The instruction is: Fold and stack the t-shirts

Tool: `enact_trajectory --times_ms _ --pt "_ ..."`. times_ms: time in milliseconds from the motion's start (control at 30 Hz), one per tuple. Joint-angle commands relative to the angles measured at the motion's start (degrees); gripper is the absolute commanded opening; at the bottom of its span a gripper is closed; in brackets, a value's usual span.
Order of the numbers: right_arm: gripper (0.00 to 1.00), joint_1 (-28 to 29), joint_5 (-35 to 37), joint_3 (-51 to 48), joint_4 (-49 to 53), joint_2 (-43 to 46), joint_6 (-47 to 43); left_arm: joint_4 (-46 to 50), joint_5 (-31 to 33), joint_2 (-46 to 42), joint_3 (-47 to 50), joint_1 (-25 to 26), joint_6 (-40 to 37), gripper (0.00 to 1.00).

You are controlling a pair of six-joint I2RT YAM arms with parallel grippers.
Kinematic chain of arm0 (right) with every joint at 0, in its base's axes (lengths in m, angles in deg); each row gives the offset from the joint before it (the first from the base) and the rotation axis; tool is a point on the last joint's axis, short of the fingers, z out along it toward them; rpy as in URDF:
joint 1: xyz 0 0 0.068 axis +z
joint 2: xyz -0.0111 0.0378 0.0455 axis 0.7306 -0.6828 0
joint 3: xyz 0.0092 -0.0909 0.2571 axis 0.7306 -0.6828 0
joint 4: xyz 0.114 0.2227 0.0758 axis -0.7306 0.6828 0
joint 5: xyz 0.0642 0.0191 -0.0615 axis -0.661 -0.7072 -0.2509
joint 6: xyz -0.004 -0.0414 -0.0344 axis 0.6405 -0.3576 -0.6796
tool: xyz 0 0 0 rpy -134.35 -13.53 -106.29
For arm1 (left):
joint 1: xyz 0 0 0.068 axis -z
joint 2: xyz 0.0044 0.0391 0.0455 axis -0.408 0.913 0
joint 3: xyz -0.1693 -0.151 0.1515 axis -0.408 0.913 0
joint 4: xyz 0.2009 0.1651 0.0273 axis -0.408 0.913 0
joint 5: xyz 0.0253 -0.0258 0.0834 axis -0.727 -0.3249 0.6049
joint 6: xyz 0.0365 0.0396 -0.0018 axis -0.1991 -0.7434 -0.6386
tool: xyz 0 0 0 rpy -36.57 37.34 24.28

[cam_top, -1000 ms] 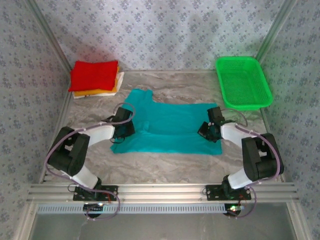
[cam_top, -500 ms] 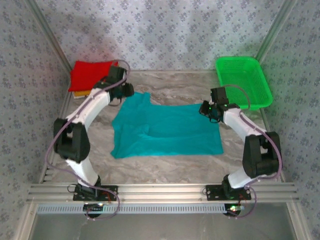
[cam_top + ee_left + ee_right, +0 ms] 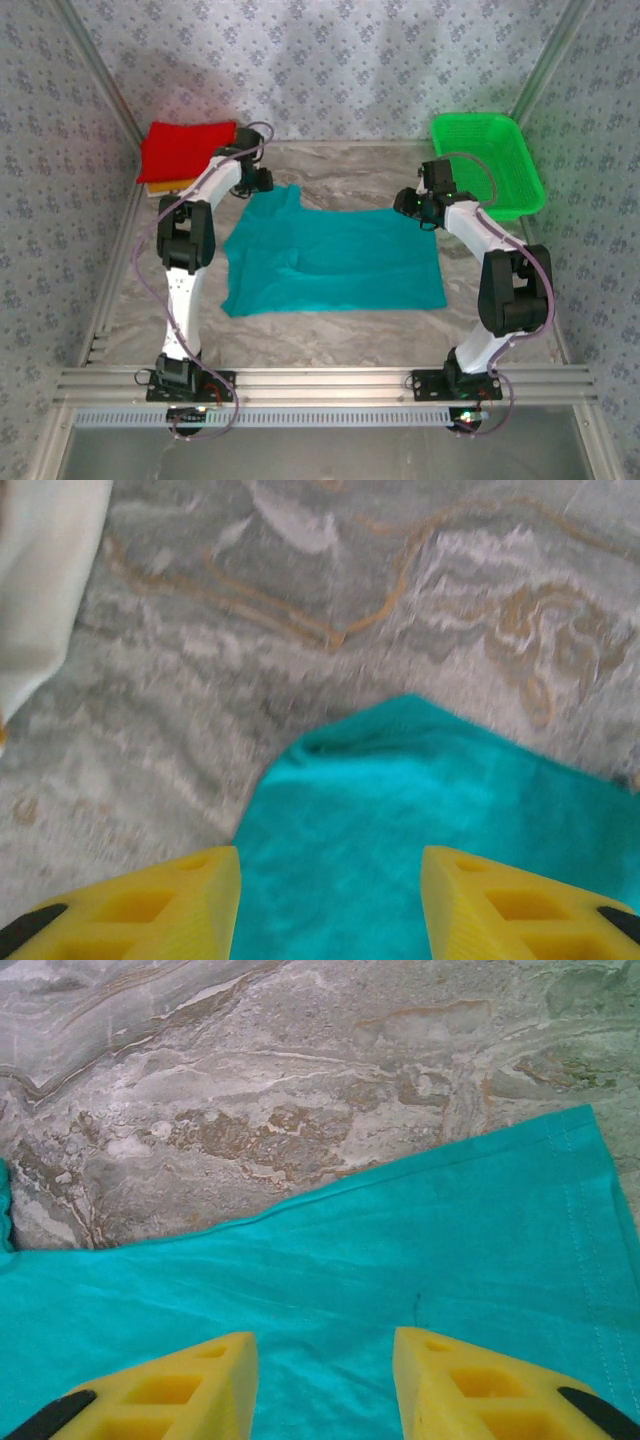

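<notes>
A teal t-shirt (image 3: 330, 262) lies spread flat in the middle of the marble table. My left gripper (image 3: 258, 182) hovers over its far left corner, jaws open, with teal cloth (image 3: 400, 810) below the yellow fingers (image 3: 150, 910) and nothing between them. My right gripper (image 3: 415, 208) is over the far right corner, also open above the teal cloth (image 3: 400, 1250), gripping nothing. At the back left lies a stack of folded t-shirts, red (image 3: 185, 150) on top and orange-yellow (image 3: 160, 186) under it. A white fold (image 3: 45, 580) shows at the left wrist view's edge.
A bright green mesh basket (image 3: 487, 165) stands at the back right, just behind the right arm. Patterned walls close in the back and both sides. Bare marble (image 3: 330, 340) runs between the shirt's near edge and the arm bases.
Both arms have swung from the shirt's near side edges out to its far corners. Both grippers went from shut to open.
</notes>
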Motion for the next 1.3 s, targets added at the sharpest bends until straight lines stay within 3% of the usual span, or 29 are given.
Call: enact_trajectory --times_ms 0,167,500,600,733,867,1100,1267 --pt "0.44 -0.03 -1.89 1.23 -0.48 1.14 -1.05 4.36 -0.68 2.74 -5.84 -0.51 -2.1 0.52" --pt "0.46 0.22 -2.24 0.51 -0.53 2.62 -0.91 4.54 0.31 5.73 -9.16 -0.68 -2.18 0.58" --pt "0.47 0.26 -2.64 0.62 -0.1 3.77 -0.52 7.69 -1.39 13.05 -17.6 -0.68 -2.51 0.57" --pt "0.47 0.27 -2.47 0.86 -0.02 4.34 -0.54 7.9 -2.33 13.79 -18.64 -0.68 -2.52 0.43" --pt "0.48 0.38 -2.66 1.21 0.28 4.69 -0.46 7.5 -2.17 13.79 -19.17 -0.6 -2.79 0.14" --pt "0.48 0.23 -1.99 1.45 0.79 4.78 -0.52 8.11 -1.45 13.33 -20.19 -0.51 -3.56 0.0" --pt "0.5 -0.06 -0.19 1.44 1.26 3.99 -0.86 7.0 1.23 9.64 -17.17 -0.58 -4.13 0.0" --pt "0.52 -1.8 0.08 9.34 10.01 -4.56 -1.89 1.92 3.8 3.31 -9.95 -0.68 -4.33 0.0"
